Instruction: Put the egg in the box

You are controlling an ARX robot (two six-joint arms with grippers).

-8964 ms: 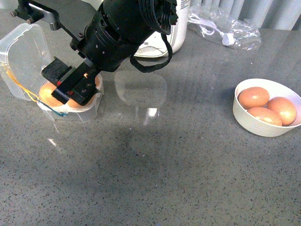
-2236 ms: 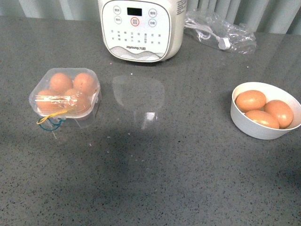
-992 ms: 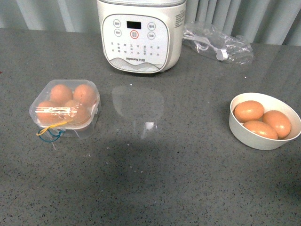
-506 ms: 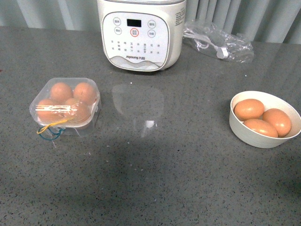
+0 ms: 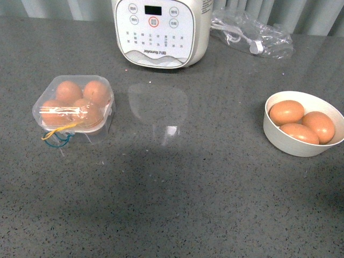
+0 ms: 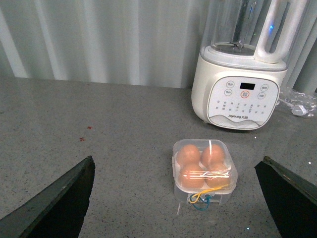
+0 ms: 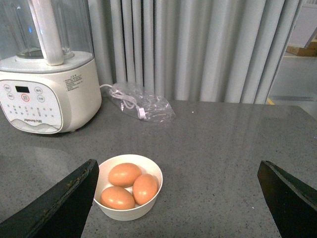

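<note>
The clear plastic box (image 5: 73, 107) sits at the left of the grey table with its lid shut over orange-brown eggs, two of them at the far side (image 5: 97, 90); yellow and blue bands (image 5: 56, 137) hang at its front. It also shows in the left wrist view (image 6: 204, 165). Three more eggs lie in a white bowl (image 5: 279, 134) at the right, also in the right wrist view (image 7: 126, 214). Neither arm shows in the front view. My left gripper (image 6: 181, 198) is open and empty, well back from the box. My right gripper (image 7: 178, 198) is open and empty, back from the bowl.
A white blender with a control panel (image 5: 160, 29) stands at the back middle. A clear plastic bag with a white cable (image 5: 252, 37) lies at the back right. Grey curtains hang behind the table.
The left arm has left the front view since nine seconds ago and the box lid is now shut. Over the last second only the camera view shifted slightly.
</note>
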